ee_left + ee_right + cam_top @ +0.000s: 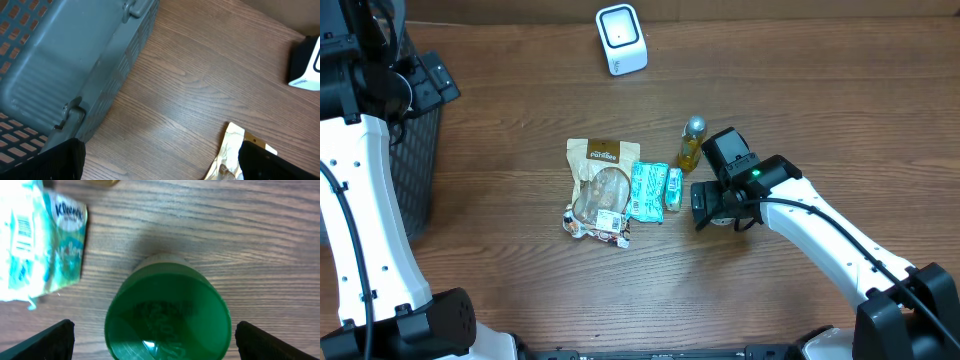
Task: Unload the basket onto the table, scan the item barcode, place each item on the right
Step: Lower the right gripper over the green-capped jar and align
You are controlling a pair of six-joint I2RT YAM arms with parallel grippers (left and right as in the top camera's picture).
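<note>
Green cup (167, 307), cropped below, untouched within right end effector (157, 340).

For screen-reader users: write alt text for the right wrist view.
A round green container sits on the wooden table, centred between the open jaws of the right gripper, which do not touch it. A teal Kleenex tissue pack with its barcode showing lies at the upper left.

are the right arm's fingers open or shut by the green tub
Open. In the right wrist view the fingers sit far apart at both edges, with bare table between each and the green tub.
</note>
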